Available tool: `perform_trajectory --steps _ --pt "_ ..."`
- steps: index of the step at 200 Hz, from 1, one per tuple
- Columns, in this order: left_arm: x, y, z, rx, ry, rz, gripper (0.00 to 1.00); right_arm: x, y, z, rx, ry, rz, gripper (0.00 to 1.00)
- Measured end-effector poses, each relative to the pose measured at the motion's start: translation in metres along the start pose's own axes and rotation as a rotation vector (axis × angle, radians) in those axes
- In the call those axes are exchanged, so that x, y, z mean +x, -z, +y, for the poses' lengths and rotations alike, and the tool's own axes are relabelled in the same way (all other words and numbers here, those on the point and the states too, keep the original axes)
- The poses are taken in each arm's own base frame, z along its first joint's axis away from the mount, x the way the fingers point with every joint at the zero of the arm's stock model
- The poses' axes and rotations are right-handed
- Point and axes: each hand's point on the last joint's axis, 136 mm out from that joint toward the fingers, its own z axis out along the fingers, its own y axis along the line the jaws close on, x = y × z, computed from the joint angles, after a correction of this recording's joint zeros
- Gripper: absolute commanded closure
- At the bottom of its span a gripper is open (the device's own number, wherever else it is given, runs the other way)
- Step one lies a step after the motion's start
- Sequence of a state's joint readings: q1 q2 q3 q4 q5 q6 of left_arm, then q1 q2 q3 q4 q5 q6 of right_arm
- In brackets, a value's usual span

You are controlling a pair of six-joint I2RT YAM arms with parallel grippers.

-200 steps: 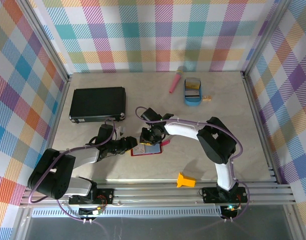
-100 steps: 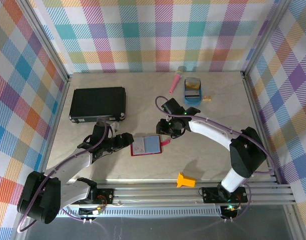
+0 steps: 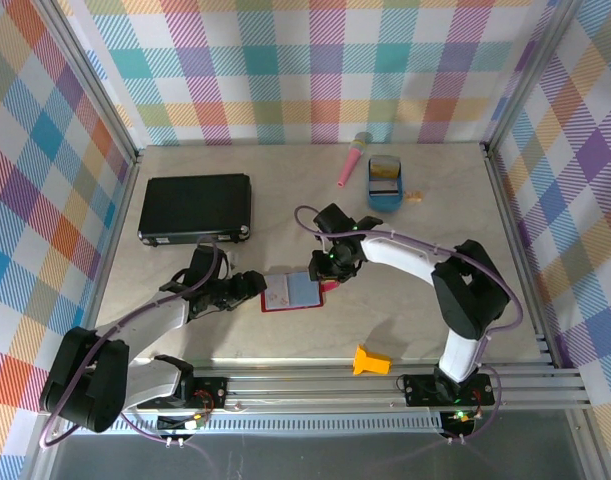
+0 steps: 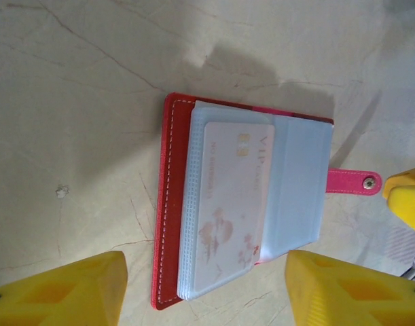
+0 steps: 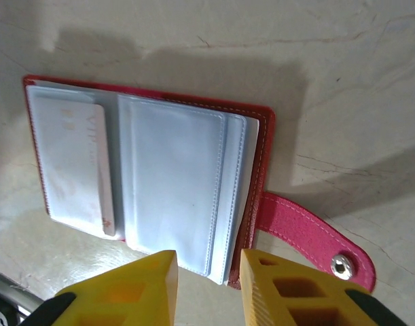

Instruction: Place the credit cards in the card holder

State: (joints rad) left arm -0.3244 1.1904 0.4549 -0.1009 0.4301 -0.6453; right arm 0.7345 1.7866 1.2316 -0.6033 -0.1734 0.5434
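Red card holder point(image 3: 291, 292) lies open, one card point(image 4: 236, 204) pocketed; your left gripper point(image 3: 255, 286) gapes at 9 o'clock, right gripper point(image 5: 208, 272) narrowly parted, empty. Next, close in on the holder's edges.

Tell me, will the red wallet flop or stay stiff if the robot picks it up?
Pushed, it would probably just slide, because the card holder lies open and flat on the smooth table. Lifted by one edge, its clear pockets would likely flop, since they look thin and loosely fanned. The tab might dangle too.
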Motion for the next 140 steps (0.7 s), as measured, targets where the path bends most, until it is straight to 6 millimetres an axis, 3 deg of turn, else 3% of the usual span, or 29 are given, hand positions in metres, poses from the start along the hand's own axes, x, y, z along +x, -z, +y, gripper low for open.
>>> perform_trajectory --steps 44,97,140 --pt "-0.002 -0.004 -0.002 0.013 0.009 0.002 0.46 0.001 -0.014 -0.001 -0.003 -0.01 0.039 0.83" --pt "0.0 -0.011 0.002 0.006 0.001 0.02 0.45 0.001 -0.028 -0.002 -0.003 -0.015 0.07 0.82" --pt "-0.002 -0.018 0.002 -0.014 -0.025 0.041 0.43 -0.003 -0.028 0.001 -0.01 -0.013 0.064 0.83"
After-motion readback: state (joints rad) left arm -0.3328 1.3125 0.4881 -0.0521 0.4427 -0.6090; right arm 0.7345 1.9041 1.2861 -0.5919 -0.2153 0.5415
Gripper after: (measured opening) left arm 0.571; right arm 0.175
